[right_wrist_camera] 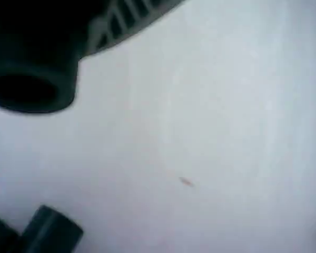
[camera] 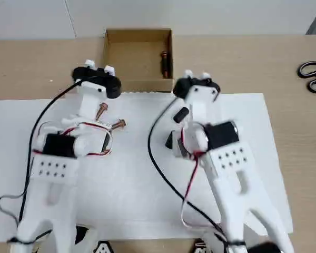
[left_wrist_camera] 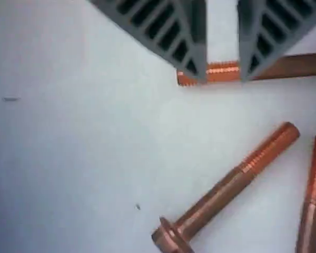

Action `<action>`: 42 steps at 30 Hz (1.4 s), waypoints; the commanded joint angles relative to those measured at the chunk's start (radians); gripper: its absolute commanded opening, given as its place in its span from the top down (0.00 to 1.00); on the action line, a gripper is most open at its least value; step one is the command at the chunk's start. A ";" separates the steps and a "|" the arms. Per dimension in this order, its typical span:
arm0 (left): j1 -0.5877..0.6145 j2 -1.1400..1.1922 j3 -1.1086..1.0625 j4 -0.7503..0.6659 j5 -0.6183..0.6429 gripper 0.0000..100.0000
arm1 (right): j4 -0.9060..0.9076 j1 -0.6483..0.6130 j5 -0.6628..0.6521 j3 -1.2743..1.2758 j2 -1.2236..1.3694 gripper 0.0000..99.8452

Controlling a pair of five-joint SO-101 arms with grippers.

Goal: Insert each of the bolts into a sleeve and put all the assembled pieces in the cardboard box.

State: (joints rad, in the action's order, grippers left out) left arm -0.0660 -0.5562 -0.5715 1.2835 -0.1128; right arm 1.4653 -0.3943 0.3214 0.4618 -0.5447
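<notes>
My left gripper hovers open over the white sheet, its grey fingers straddling the threaded end of a copper bolt that lies crosswise beneath them. Two more copper bolts lie beside it; in the high view bolts rest by the left arm. My right gripper is shut on a black sleeve, held just above the sheet. Further black sleeves lie on the paper near it. The cardboard box stands at the back with one assembled piece inside.
A white paper sheet covers the middle of the wooden table. Scissors lie at the far right edge. Black cables trail from both arms across the sheet.
</notes>
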 commanded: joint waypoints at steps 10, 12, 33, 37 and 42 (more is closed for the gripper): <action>-0.008 0.377 0.248 -0.021 -0.150 0.94 | -0.179 0.013 -0.014 0.454 -0.518 1.00; -0.008 0.439 0.271 -0.028 -0.183 0.92 | -0.179 0.013 -0.014 0.491 -0.572 1.00; -0.003 0.784 0.507 -0.021 -0.405 0.86 | -0.179 0.260 -0.164 0.523 -0.648 1.00; -0.002 0.824 0.507 -0.023 -0.430 0.86 | -0.179 0.260 -0.164 0.523 -0.648 1.00; 0.000 0.841 0.507 -0.046 -0.431 0.86 | -0.179 0.260 -0.164 0.523 -0.648 1.00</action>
State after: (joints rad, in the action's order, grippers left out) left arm -0.0660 0.2877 -0.1036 1.2697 -0.5409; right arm 1.3103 -0.1442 0.1695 0.9897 -1.1769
